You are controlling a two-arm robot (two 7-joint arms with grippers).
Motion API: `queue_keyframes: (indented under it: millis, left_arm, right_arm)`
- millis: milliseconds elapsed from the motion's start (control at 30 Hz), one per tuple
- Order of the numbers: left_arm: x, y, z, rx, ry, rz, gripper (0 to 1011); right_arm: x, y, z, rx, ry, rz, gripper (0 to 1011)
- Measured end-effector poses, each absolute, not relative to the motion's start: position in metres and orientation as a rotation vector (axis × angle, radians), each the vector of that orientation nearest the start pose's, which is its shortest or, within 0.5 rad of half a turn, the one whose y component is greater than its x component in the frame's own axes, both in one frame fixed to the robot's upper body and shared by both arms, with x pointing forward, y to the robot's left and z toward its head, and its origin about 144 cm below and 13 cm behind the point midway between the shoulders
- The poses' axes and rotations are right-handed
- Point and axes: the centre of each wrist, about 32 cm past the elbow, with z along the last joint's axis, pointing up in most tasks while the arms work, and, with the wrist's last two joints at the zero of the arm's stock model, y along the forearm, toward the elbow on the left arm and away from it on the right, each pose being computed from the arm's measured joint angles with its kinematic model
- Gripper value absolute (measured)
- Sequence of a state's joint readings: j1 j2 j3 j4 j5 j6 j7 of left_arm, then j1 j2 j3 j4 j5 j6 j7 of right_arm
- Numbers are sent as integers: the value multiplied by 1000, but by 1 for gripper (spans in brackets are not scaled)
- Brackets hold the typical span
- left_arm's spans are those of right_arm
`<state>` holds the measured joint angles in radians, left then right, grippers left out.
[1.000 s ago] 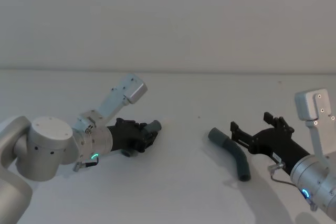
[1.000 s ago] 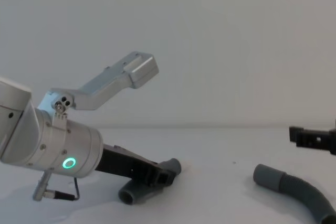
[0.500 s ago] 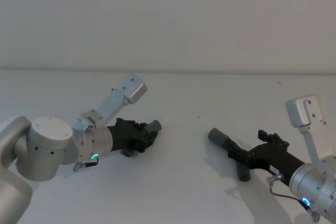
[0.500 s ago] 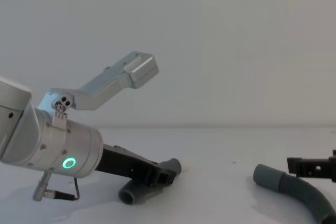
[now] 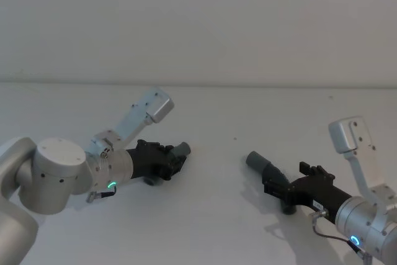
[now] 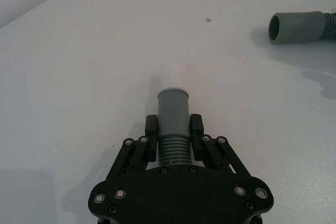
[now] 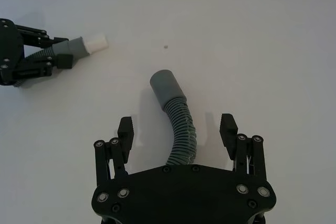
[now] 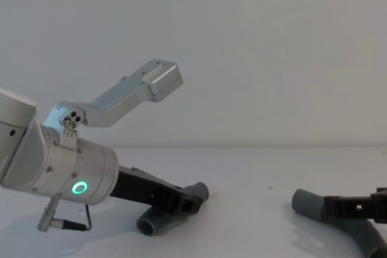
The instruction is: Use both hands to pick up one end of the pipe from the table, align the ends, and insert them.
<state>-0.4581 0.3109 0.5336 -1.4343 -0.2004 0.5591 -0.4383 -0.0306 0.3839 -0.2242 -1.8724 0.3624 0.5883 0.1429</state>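
The short hose piece (image 6: 173, 148) sits clamped in the left gripper (image 5: 175, 157), whose two black fingers (image 6: 152, 125) press against its ribbed section from either side, just behind its smooth grey cuff (image 6: 173, 106). The cuff juts out past the fingertips, and from the right wrist view a narrower white tip (image 7: 96, 42) shows at its very end, pointing across the table (image 5: 217, 228) towards the other hose. In the chest view the short piece curves down behind the fingers, and its other open end appears to rest on the white surface, with the left gripper low over the table on the left side and the silver wrist with its green ring light behind it. The longer hose piece (image 7: 180, 127) lies flat on the table on the right side, well apart from the short one, its wider grey cuff (image 7: 165, 88) turned towards the left gripper and its ribbed body bending back towards the robot. The right gripper (image 7: 177, 126) is still a little above the table, coming down over this ribbed body, jaws spread wide: one finger stands on each side of the hose with clear table showing between each finger and the ribs, so it grips nothing. The cuff lies beyond its fingertips. Between the two cuffs the table shows one small dark speck (image 7: 166, 46).
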Motion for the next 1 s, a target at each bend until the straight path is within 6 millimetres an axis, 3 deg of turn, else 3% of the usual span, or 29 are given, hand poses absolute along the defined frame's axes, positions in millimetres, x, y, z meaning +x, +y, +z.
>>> queue_keyframes:
  millis: [1000]
  left_arm:
    - [548,177,1222,509,114,756,351]
  right_arm:
    - [445,-229,1198,-380,317,-1124,997]
